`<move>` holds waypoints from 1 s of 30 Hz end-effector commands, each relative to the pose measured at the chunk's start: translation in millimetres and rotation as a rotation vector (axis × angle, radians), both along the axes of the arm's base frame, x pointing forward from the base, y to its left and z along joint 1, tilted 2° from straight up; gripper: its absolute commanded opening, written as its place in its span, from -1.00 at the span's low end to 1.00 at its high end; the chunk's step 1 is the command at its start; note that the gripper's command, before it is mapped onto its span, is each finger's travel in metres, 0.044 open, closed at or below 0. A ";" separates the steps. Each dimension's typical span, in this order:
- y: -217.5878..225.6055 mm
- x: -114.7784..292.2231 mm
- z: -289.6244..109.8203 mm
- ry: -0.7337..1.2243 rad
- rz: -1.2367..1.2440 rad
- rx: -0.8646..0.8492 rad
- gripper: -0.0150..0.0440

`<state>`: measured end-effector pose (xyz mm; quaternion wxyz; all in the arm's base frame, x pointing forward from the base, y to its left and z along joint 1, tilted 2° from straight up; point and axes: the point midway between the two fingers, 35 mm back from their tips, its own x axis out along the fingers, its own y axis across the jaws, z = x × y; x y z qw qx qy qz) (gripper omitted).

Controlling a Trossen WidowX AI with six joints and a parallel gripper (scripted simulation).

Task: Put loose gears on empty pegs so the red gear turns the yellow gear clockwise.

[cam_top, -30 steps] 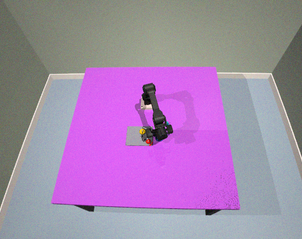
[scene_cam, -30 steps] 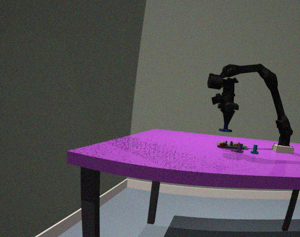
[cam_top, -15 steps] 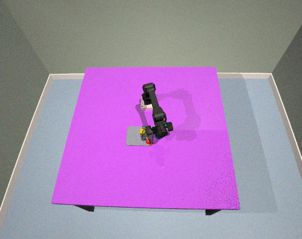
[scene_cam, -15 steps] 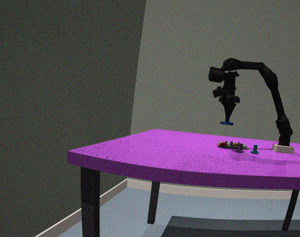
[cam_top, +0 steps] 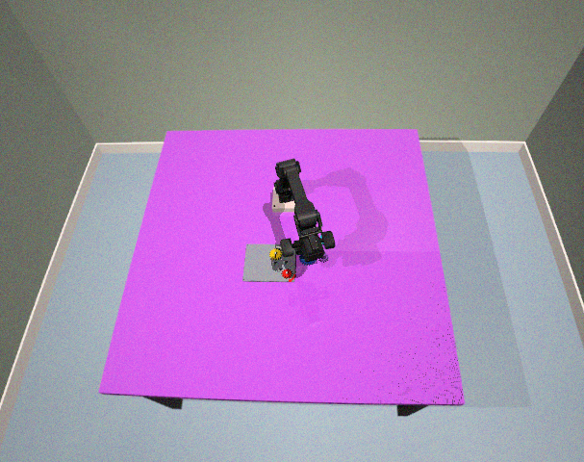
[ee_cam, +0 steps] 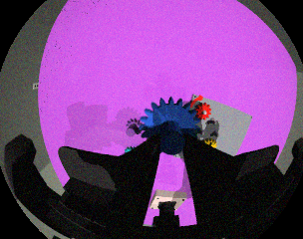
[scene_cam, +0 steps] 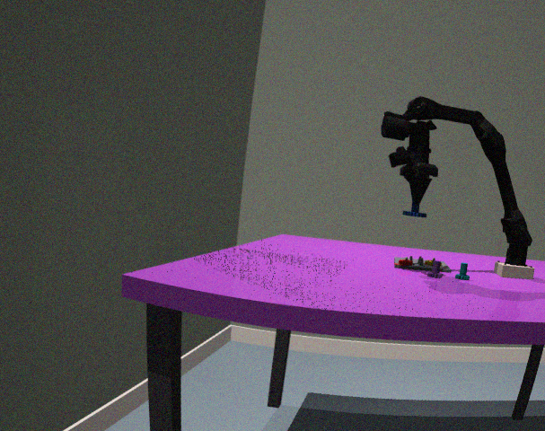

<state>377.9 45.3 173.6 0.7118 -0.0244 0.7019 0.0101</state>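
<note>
My gripper [scene_cam: 415, 205] [ee_cam: 171, 138] is shut on the hub of a blue gear [scene_cam: 414, 213] [ee_cam: 167, 119] [cam_top: 308, 263] and holds it high above the table, near the right edge of the grey board [cam_top: 256, 264] [scene_cam: 443, 270] [ee_cam: 233, 124]. The red gear [cam_top: 284, 273] [scene_cam: 404, 262] [ee_cam: 203, 108] and the yellow gear [cam_top: 275, 255] [scene_cam: 429, 262] [ee_cam: 210, 143] sit on the board. A dark grey piece [ee_cam: 209, 128] stands on the board between them. A purple gear [scene_cam: 434, 271] [ee_cam: 133, 124] and a teal gear [scene_cam: 462, 272] [ee_cam: 128, 148] stand loose on the table beside the board.
The purple table [cam_top: 207, 322] [scene_cam: 309, 287] carries the arm's pale base block [cam_top: 283, 205] [scene_cam: 514, 269] behind the board. The board lies near the table's middle, far from its edges.
</note>
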 end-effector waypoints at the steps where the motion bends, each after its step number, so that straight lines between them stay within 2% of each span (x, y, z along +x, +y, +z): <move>1: -4.1 -0.9 0.5 -0.003 -0.005 -0.003 -0.49; 30: -37.8 -12.7 -26.9 -0.003 -0.005 -0.006 -0.49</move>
